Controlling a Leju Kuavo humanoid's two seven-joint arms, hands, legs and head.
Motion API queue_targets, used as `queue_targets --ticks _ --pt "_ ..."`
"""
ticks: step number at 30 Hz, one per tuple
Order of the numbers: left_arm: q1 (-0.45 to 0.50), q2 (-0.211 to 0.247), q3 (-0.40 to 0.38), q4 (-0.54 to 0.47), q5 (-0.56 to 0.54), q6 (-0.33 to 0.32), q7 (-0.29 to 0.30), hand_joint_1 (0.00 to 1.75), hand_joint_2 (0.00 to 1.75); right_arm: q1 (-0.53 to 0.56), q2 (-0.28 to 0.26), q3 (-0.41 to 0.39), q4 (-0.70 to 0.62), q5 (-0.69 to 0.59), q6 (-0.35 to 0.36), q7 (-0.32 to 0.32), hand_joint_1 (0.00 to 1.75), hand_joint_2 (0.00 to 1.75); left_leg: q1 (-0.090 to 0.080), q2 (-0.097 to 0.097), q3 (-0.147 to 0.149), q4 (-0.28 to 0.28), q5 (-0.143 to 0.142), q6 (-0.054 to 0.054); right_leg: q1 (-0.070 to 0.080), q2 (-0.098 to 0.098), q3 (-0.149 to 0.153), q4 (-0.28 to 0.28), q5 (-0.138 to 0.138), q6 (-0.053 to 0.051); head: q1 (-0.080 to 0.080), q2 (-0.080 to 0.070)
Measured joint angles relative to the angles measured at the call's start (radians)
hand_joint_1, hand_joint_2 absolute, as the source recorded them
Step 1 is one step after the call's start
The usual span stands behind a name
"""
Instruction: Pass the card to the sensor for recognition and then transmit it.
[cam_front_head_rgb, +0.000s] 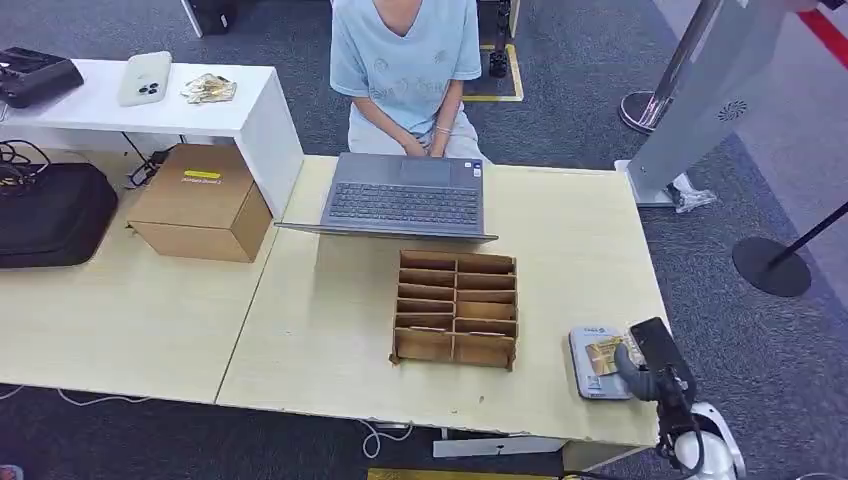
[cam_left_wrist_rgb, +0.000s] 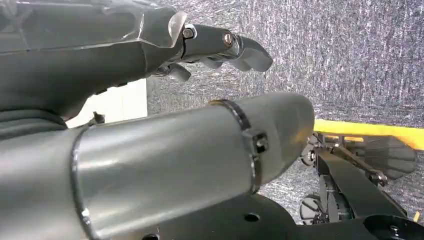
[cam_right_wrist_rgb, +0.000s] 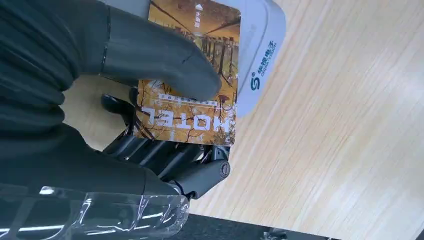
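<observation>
On pale table (cam_front_head_rgb: 330, 330), right robot hand (cam_right_wrist_rgb: 125, 100) pinches hotel card (cam_right_wrist_rgb: 192, 107) over half-hidden sensor (cam_right_wrist_rgb: 262, 45).

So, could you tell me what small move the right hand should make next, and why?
Probably hold the card flat over the sensor briefly: the right hand pinches it partly above the grey reader pad, so it likely needs a moment to register before being passed on.

Laptop (cam_front_head_rgb: 408, 195) behind divided box (cam_front_head_rgb: 456, 308) on table (cam_front_head_rgb: 320, 330); sensor (cam_front_head_rgb: 592, 362) right of box.
</observation>
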Motion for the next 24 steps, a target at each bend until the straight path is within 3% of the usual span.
queue_targets --ticks 24 --pt "0.0 0.0 0.0 0.0 0.009 -0.021 0.016 0.0 0.0 0.003 0.0 0.003 0.004 0.107 -0.001 0.025 1.75 1.75 0.0 0.0 0.0 0.0 0.0 0.0 0.0 0.0 0.0 0.0 0.0 0.0 0.0 0.0"
